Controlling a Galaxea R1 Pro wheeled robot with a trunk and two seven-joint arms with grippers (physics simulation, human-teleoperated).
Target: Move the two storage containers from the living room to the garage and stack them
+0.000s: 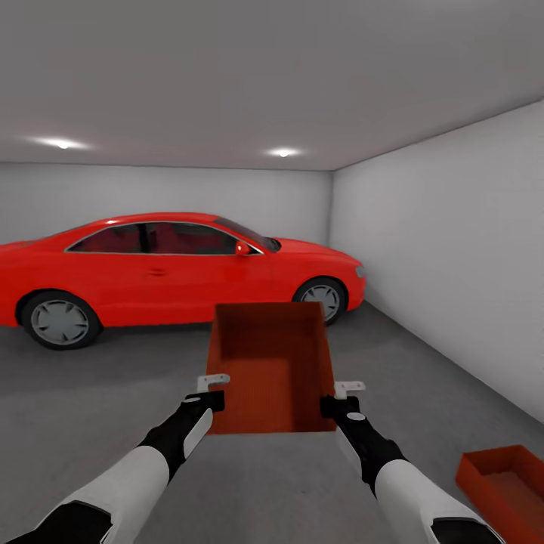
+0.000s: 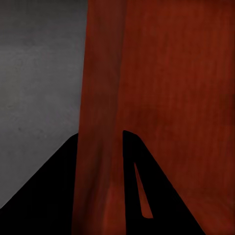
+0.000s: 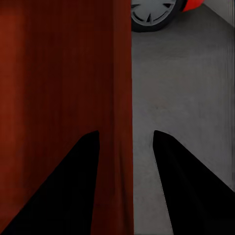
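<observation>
Left gripper (image 1: 214, 389) and right gripper (image 1: 341, 397) each clamp a straight side wall of the rectangular red-orange container (image 1: 272, 366), over speckled concrete floor (image 1: 98, 393).

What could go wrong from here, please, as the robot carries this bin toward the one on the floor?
Each hand, left hand and right hand, pinches only one side wall of the carried container, so it could tilt or slip. The second container sits low at the robot's right, partly out of view, so the stack may land misaligned. Swinging wide risks bumping the red car.

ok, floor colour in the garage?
Dark grey concrete floor, faintly speckled; head view shows it best.
</observation>
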